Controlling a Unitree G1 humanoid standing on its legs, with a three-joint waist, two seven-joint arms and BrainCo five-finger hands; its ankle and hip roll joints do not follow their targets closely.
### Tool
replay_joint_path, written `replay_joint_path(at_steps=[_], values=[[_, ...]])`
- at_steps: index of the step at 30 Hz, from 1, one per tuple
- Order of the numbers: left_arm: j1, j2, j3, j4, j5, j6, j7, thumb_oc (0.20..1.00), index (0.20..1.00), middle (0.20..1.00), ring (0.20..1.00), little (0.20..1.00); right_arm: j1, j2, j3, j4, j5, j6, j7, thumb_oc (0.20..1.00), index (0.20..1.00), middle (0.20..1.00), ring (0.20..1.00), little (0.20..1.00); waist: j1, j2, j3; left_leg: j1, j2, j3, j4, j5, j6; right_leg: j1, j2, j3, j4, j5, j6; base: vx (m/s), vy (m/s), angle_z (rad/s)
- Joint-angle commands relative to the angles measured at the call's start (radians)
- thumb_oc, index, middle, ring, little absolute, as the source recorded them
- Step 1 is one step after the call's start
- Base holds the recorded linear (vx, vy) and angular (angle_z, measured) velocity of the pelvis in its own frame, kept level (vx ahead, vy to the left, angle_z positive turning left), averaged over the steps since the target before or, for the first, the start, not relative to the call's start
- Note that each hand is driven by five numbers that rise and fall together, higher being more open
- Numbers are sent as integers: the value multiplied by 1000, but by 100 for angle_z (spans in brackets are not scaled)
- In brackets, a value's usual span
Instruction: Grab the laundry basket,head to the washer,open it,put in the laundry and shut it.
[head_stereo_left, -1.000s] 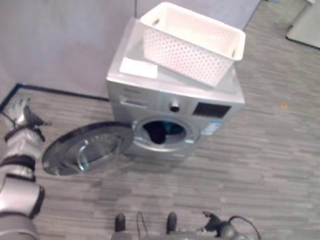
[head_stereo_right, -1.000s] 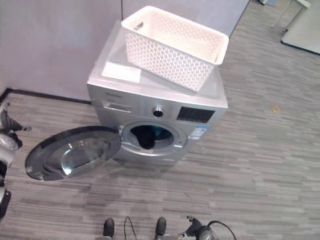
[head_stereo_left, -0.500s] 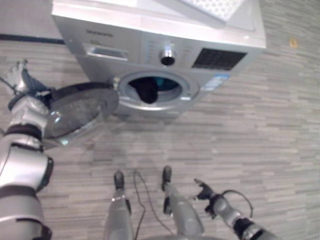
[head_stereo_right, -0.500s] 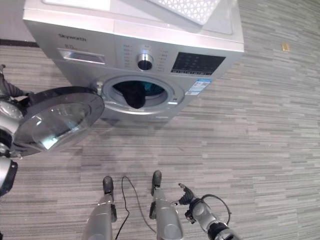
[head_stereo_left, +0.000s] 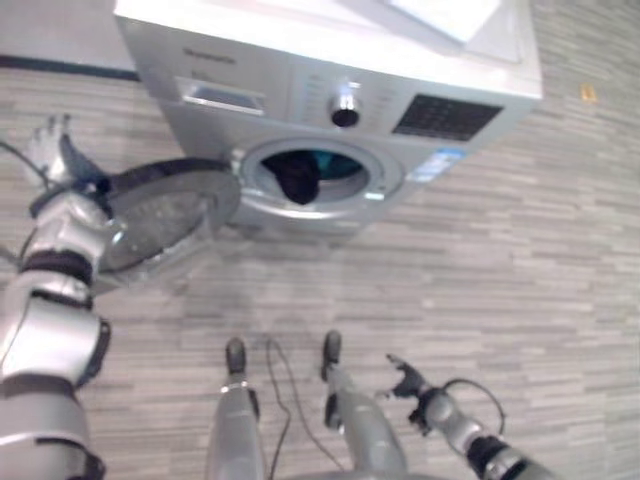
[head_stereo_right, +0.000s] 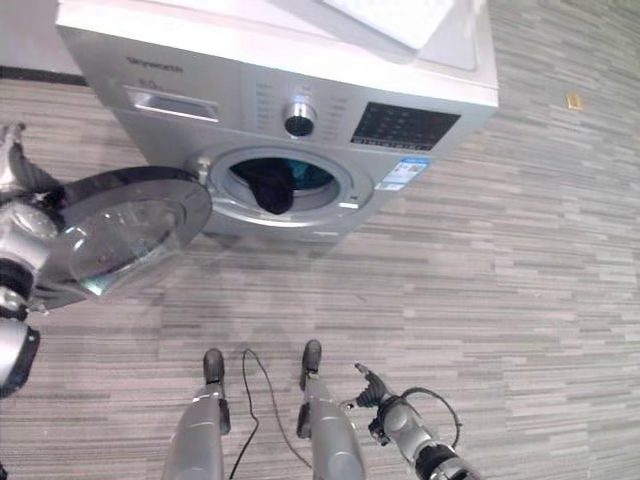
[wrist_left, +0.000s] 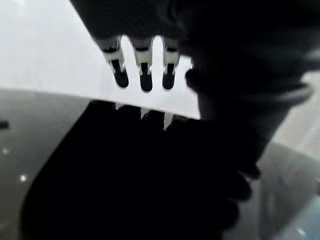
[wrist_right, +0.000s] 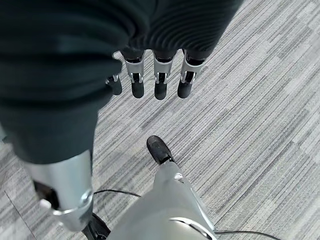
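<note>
Behind open washer door, left hand, basket cut off

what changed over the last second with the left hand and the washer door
The left hand came in behind the open washer door, fingers straight, from farther out to the left. The door stays wide open, dark laundry stays in the drum, and the right hand hangs open low down.

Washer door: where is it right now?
The washer door hangs open at the robot's left of the drum opening, with the left hand just behind its outer edge.
</note>
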Motion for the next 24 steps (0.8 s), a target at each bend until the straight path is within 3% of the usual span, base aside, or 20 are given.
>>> replay_joint_path(at_steps=[1, 3, 4, 5, 9, 15, 24], values=[[198, -124, -16, -236, 91, -57, -122, 1000, 1000, 1000, 1000, 1000, 6, -44, -69, 26, 6, 17, -33, 1000, 1000, 1000, 1000, 1000, 16, 70, 19, 53, -15, -11, -63, 7, 47, 42, -53, 3, 89, -89, 87, 25, 12, 5], [347, -153, 24, -418, 98, -70, -186, 1000, 1000, 1000, 1000, 1000, 6, -45, -102, 24, -2, 32, -31, 1000, 1000, 1000, 1000, 1000, 29, 83, 18, 72, -21, -11, -66, 2, 50, 57, -54, 0, 91, -96, 83, 24, 12, 8], [354, -151, 29, -424, 99, -67, -189, 1000, 1000, 1000, 1000, 1000, 8, -46, -99, 23, -3, 32, -31, 1000, 1000, 1000, 1000, 1000, 27, 84, 17, 73, -21, -11, -66, 1, 50, 59, -54, 1, 91, -96, 83, 32, 7, 8], [489, -180, 60, -576, 95, -81, -255, 1000, 1000, 1000, 1000, 1000, 15, -49, -128, 11, -9, 43, -20, 1000, 1000, 1000, 1000, 1000, 38, 95, 9, 91, -25, -11, -71, -4, 52, 74, -54, 2, 89, -101, 80, 50, 10, 5], [618, -244, 60, -733, 37, -109, -352, 1000, 1000, 1000, 1000, 1000, 26, -54, -145, -22, -27, 57, 4, 1000, 1000, 1000, 1000, 1000, 44, 109, -20, 121, -26, -8, -78, -12, 53, 98, -52, 4, 86, -112, 77, 52, -4, -4], [582, -324, -50, -809, -63, -139, -439, 1000, 1000, 1000, 1000, 1000, 37, -51, -131, -20, -40, 60, 23, 1000, 1000, 1000, 1000, 1000, 28, 117, -67, 164, -25, -4, -104, -12, 57, 131, -42, 12, 75, -125, 77, 50, -25, -1], [414, -430, -201, -739, -105, -169, -435, 1000, 1000, 1000, 1000, 1000, 42, -34, -111, 64, -39, 62, 29, 1000, 1000, 1000, 1000, 1000, -7, 132, -132, 260, -27, 30, -197, 17, 61, 171, -37, 29, 52, -123, 90, 58, -14, -14]])
